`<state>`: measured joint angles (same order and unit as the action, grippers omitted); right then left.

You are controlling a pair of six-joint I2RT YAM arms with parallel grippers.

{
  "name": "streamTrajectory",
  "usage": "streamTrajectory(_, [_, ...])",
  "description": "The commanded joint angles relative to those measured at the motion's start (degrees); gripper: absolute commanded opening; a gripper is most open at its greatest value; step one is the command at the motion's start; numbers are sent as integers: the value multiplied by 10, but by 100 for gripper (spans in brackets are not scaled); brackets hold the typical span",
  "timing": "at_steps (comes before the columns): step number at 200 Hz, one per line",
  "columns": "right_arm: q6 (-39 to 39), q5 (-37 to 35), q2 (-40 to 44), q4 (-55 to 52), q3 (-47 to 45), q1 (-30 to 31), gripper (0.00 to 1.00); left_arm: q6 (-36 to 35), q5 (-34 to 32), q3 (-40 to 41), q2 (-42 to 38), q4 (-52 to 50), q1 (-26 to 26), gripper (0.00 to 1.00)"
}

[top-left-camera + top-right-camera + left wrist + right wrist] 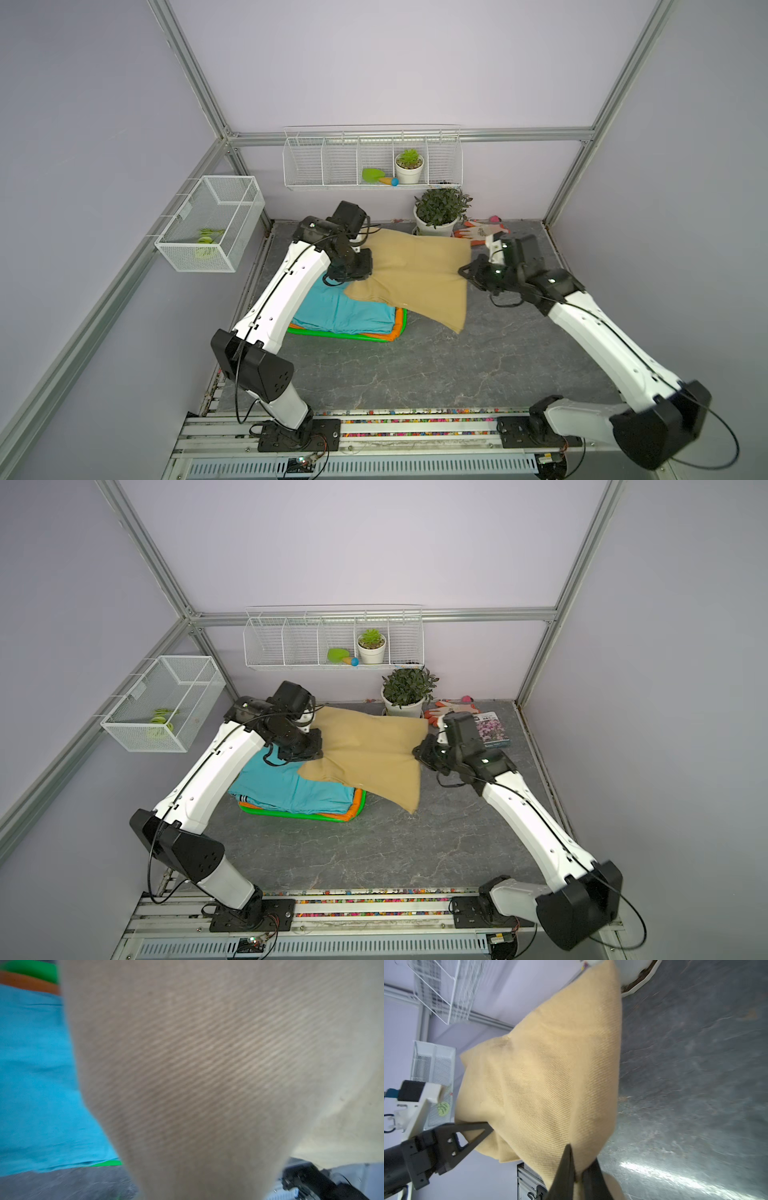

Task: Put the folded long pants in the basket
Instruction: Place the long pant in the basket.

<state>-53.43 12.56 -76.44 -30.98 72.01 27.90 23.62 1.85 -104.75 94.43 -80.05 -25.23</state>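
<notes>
Left jaws and right jaws grip tan pants (pixel 415 270) partly over the basket (pixel 328 333)

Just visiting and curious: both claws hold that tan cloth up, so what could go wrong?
The tan pants hang from the left gripper and right gripper by two edges; the sagging near corner could land outside the basket. Their far edge is near the potted plant and might brush it. The teal pants rise above the basket's rim, so another layer may slide off.
</notes>
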Motion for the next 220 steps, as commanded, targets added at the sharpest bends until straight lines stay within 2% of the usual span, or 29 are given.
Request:
streamTrajectory(1, [-41,-89,-70,45,71,66,0,-14,-150,32,-13,-32,83,0])
streamTrajectory(14, [-44,-93,-122,41,119,93,0,-1,-207,41,-11,-37,120,0])
streamTrajectory(37, [-57,-98,-182,28,179,124,0,-10,-207,46,-9,-27,179,0])
streamTrajectory(62, [-71,-87,-204,31,196,154,0,0,-233,50,-11,-31,212,0])
streamTrajectory(88, [-65,-91,-205,17,209,183,0,-8,-219,60,-41,-19,242,0])
streamTrajectory(119, [-103,-43,-198,42,187,188,0,-37,-148,80,-86,3,294,0])
streamTrajectory(149, [-100,-36,-175,26,199,197,0,-44,-125,80,-103,5,304,0])
streamTrajectory(173, [-102,6,-160,21,189,199,0,-47,-97,95,-124,8,304,0])
streamTrajectory(220, [-99,-4,-113,19,152,220,0,-42,-117,88,-167,-1,304,0])
